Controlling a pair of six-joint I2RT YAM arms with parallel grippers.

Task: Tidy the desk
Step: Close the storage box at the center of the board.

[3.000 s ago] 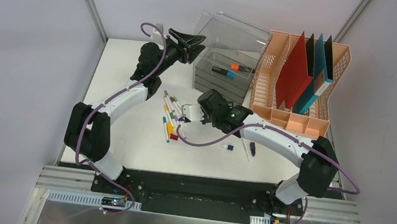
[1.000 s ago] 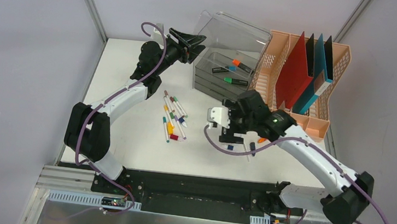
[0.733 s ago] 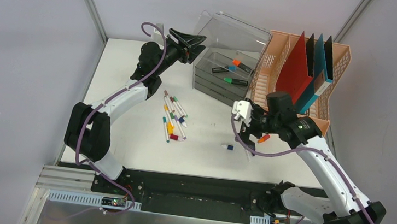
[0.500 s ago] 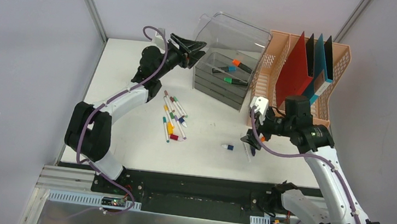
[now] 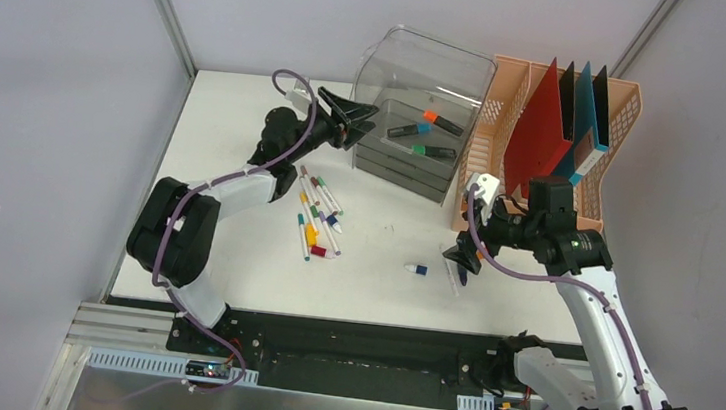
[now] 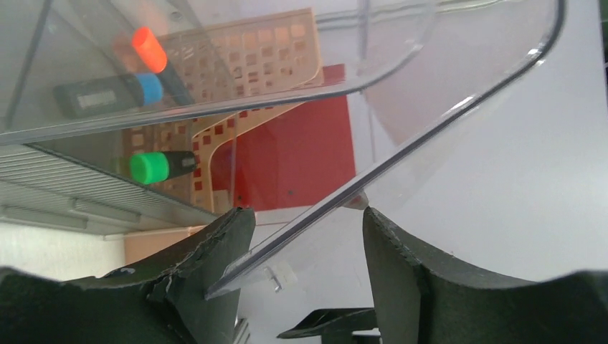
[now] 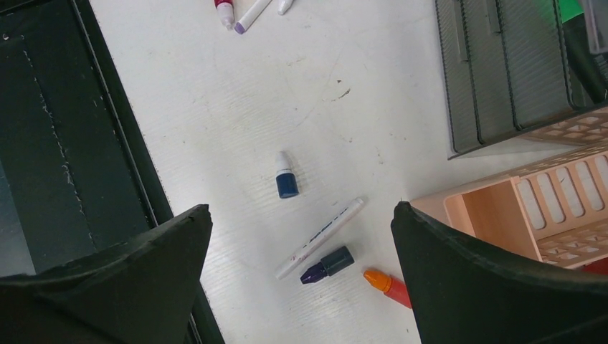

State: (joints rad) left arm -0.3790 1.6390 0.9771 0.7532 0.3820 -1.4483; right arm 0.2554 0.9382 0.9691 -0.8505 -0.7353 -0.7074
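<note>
Two arms at work over the white desk, which spreads from the black front rail to the back wall
Nearest, the right gripper hangs with jaws wide apart above a white pen, a blue cap and an orange marker. Farther back, the left gripper has its fingers apart, the rim of the clear lid passing between them, over the grey box

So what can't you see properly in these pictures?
Right wrist view: the orange marker runs behind the right gripper; its far end is hidden.
Top view: print on the loose markers is too small.
</note>
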